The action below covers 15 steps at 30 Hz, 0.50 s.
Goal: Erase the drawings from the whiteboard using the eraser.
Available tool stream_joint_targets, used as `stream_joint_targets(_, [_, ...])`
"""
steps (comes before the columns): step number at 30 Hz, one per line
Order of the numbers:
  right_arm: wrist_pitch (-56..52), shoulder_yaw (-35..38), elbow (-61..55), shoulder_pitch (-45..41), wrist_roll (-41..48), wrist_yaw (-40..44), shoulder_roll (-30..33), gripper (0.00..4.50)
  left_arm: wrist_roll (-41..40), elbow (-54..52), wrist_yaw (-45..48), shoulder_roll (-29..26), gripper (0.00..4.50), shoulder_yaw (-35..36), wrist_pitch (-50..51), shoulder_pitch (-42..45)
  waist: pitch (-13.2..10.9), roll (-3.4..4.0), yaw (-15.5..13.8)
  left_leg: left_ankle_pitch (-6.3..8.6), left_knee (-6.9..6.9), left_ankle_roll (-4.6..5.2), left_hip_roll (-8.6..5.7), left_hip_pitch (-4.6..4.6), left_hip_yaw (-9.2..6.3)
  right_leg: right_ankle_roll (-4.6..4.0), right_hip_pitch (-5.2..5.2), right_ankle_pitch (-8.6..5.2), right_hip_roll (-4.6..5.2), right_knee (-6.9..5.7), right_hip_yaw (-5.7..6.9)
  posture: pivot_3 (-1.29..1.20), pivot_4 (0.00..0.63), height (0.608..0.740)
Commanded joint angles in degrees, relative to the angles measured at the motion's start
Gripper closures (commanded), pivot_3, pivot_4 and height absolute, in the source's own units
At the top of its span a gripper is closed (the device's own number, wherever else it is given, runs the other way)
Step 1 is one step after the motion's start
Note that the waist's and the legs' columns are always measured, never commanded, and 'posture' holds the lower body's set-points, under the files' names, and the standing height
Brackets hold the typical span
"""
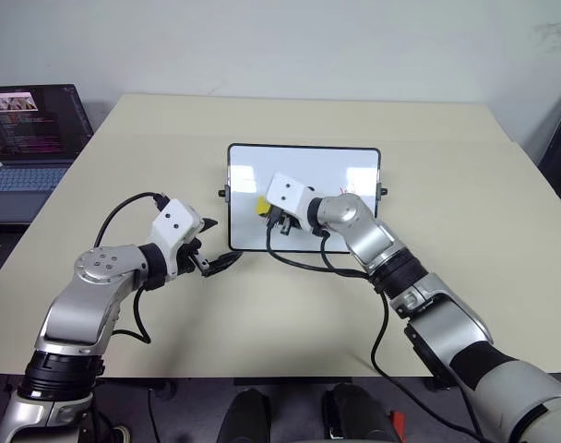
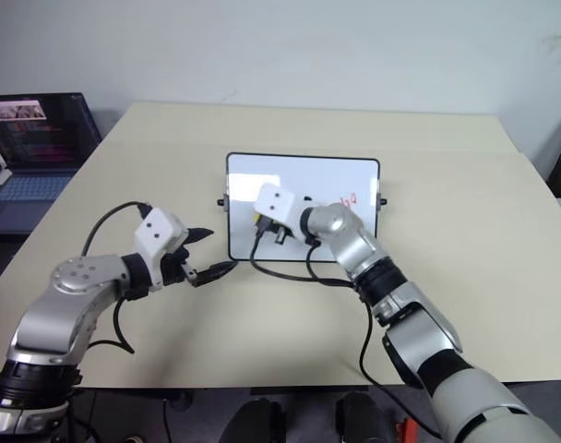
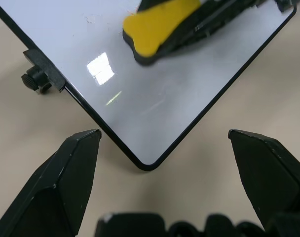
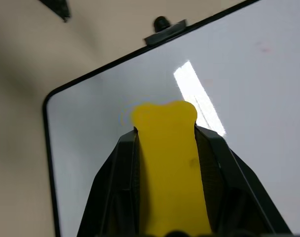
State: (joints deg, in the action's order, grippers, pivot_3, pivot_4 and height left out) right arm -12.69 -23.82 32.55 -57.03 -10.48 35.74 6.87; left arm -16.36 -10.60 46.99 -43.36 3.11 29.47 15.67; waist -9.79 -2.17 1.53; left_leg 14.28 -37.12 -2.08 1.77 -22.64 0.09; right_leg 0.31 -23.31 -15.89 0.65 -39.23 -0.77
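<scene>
The right hand (image 4: 165, 148) clamps the eraser (image 4: 167, 163) against the whiteboard (image 1: 354, 161). Red drawings (image 2: 348, 199) show on the whiteboard beside that arm. The left hand (image 3: 162, 163) gapes empty at the whiteboard's corner.

A beige table (image 1: 465, 194) carries 1 whiteboard (image 1: 354, 175) propped up.
</scene>
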Motion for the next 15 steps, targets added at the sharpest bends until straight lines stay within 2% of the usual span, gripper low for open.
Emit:
stream_joint_targets(1, [-0.84,2.13,0.36,-0.26,-1.06,-2.03,1.50,3.25,-0.14,-1.42,0.41,0.03,0.00,0.03,-1.11,0.67,0.00,0.00,0.06,0.00,0.00,0.00,-0.01,0.03,0.02,0.00,0.02,0.00,0.01,0.00,-0.02,0.00,0.150,0.740])
stream_joint_targets(9, [-5.36,-1.98,-4.10,4.38,-0.83,6.51,2.03,3.26,-0.01,-0.53,0.95,0.17,0.00,-0.65,-1.44,1.84,0.01,-0.01,0.23,0.00,0.03,0.00,0.01,0.07,0.04,0.00,0.04,0.00,-0.01,0.03,-0.04,0.00,0.150,0.740])
stream_joint_targets(15, [-2.63,3.27,-0.92,1.25,-0.64,-2.61,0.20,3.28,-0.03,-0.62,1.24,0.21,0.00,-0.61,-1.49,1.70,0.00,0.00,0.25,-0.01,0.01,0.01,0.01,0.14,0.04,0.00,0.05,0.00,-0.02,-0.09,-0.04,0.00,0.150,0.740])
